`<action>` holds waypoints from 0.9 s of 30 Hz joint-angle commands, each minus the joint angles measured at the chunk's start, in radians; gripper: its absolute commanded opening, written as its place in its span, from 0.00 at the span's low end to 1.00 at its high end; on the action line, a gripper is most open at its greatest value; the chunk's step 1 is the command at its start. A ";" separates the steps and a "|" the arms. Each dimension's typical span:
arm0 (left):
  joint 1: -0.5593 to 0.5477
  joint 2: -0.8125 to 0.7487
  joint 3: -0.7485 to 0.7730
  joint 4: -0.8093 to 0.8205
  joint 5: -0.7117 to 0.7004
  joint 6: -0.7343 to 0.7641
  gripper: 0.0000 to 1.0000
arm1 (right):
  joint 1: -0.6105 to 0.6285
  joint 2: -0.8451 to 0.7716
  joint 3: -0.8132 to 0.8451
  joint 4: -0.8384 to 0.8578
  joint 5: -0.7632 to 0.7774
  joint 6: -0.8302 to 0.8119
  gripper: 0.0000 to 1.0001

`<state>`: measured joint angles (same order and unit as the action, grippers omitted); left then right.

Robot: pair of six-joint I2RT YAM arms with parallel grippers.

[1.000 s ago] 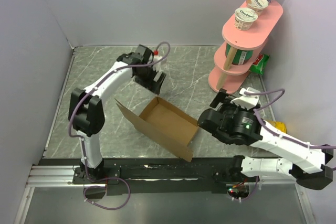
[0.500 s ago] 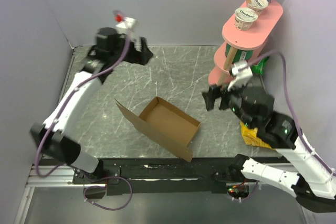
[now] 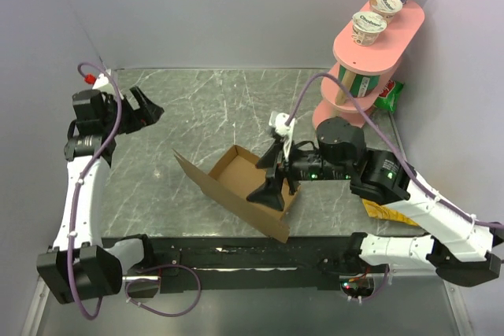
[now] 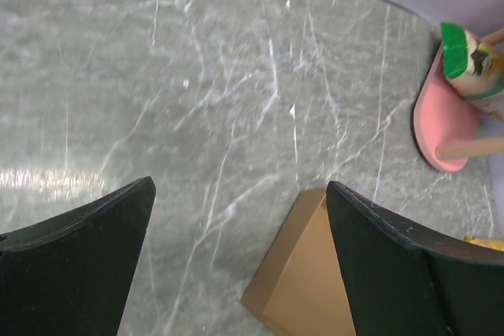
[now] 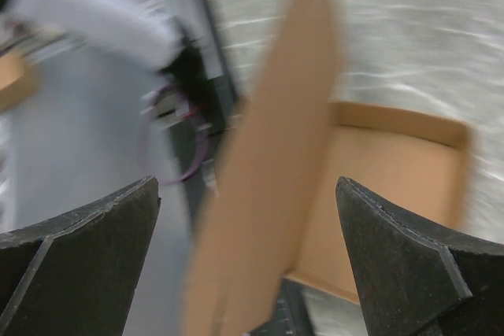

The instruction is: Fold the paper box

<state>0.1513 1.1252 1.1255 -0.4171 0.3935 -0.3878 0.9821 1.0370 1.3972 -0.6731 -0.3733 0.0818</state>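
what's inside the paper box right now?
Only bare cardboard floor shows inside the paper box. The open right hand hangs over its right side and covers that part from above; the blurred wrist view shows nothing there either.

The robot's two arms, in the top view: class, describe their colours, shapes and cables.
The left arm and right arm have white shells on their links and bulky black joint housings. A purple cable loops along each; the left one ends at a red-tipped white plug. The left hand and right hand are black, each with two broad, tapering fingers.
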 commanded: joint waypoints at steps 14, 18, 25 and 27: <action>0.057 -0.116 -0.128 0.046 0.011 0.020 0.96 | 0.119 0.239 0.079 -0.052 0.224 0.007 0.94; 0.054 -0.123 -0.138 0.052 0.008 0.033 0.96 | 0.040 0.250 0.022 -0.030 0.170 0.045 0.70; -0.005 -0.108 -0.138 0.043 -0.048 0.070 0.96 | -0.158 0.167 -0.220 0.122 -0.011 0.088 0.53; -0.033 -0.104 -0.138 0.041 -0.058 0.082 0.96 | -0.218 0.149 -0.304 0.188 -0.058 0.096 0.50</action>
<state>0.1638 1.0294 0.9848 -0.4011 0.3748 -0.3485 0.8555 1.2366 1.2205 -0.6106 -0.3016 0.1482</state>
